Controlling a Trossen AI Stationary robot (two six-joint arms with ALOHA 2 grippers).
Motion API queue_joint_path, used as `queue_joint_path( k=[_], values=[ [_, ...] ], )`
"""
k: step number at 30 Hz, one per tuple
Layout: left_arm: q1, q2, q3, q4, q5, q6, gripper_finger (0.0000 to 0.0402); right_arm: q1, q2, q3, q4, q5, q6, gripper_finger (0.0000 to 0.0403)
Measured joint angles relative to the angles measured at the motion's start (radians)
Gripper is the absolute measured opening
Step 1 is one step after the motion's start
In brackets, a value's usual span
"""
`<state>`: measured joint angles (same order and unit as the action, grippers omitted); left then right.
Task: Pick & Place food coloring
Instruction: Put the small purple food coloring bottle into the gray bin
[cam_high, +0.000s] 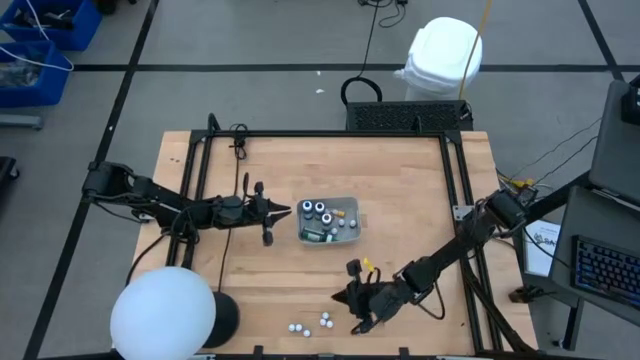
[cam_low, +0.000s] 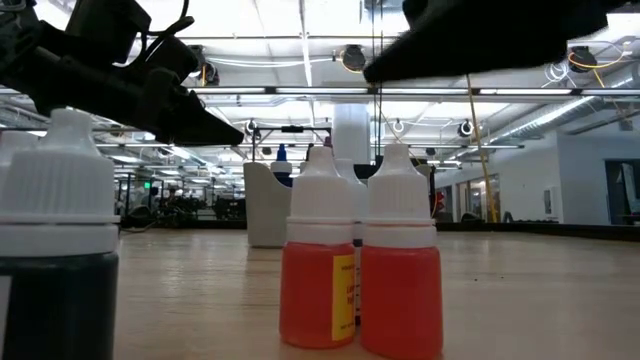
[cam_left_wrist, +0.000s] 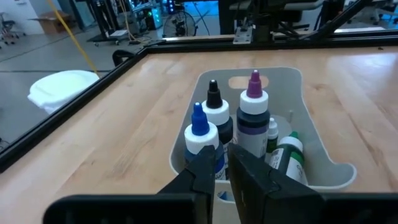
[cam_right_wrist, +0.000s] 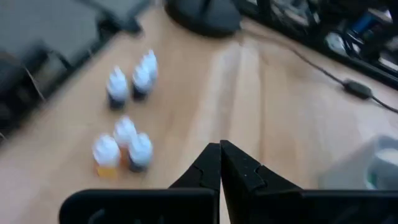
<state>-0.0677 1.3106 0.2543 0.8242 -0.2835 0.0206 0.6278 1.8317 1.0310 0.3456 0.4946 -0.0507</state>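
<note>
Right gripper (cam_high: 357, 318) hangs low over the table's near edge, fingers pressed together, nothing between them. Just beside it sit 6 small white-capped food coloring bottles (cam_high: 312, 324) in a loose cluster on the bare wood; the right wrist view shows them as 2 groups of 3, ahead of the fingertips and off to one side.

Left gripper (cam_high: 285, 211) waits at the near end of the grey tray (cam_high: 352, 229), fingers nearly pressed together with only a slit between, holding nothing. Tray already carries several larger bottles with blue, black and purple tips (cam_left_wrist: 214, 115), plus smaller ones lying on their sides.

Step in hand, as judged: fetch 1 bottle from the cluster.

How to do it well:
- Spread the fingers before descending; closed as they are, they would only knock bottles over.
- Pick an outer bottle, not 1 hemmed in by neighbours. In the low view 2 orange bottles (cam_low: 318, 258) stand touching.
- Straddle the cap or shoulder squarely, close gently.
- Lift straight up before swinging toward the tray.
</note>
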Motion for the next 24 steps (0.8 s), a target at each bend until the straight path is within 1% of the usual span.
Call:
queue_joint_path(
  k=[1,3,5,7,10,15,17,21,24],
  values=[
    [0.000,0.000,0.000,-0.001,0.006,-0.001,0.0051,0.003,0.000,0.011,-0.046,0.026,-0.002,0.0000],
    [0.000,0.000,0.000,-0.005,0.023,-0.007,0.0051,0.005,-0.016,0.017,-0.093,0.030,-0.005,0.0000],
    [0.000,0.000,0.000,-0.005,0.033,-0.011,0.0051,0.005,-0.066,-0.009,-0.079,0.010,-0.047,0.0000],
    [0.000,0.000,0.000,-0.005,0.043,-0.008,0.0051,0.004,-0.139,-0.065,-0.053,-0.009,-0.080,0.0000],
    [0.000,0.000,0.000,-0.005,0.057,-0.003,0.0051,-0.007,-0.302,-0.183,-0.031,-0.017,-0.109,0.0000],
    [0.000,0.000,0.000,-0.004,0.057,0.000,0.0051,-0.055,-0.652,-0.383,0.030,0.037,-0.171,0.0000],
    [0.000,0.000,0.000,0.000,0.057,0.000,0.0051,-0.078,-0.775,-0.451,0.059,0.033,-0.178,0.0000],
    [0.000,0.000,0.000,0.003,0.057,-0.005,0.0051,-0.125,-0.972,-0.575,0.071,-0.091,-0.219,0.0000],
    [0.000,0.000,0.000,0.018,0.057,-0.055,0.0051,-0.175,-1.088,-0.691,0.159,-0.153,-0.244,0.0000]
  ],
)
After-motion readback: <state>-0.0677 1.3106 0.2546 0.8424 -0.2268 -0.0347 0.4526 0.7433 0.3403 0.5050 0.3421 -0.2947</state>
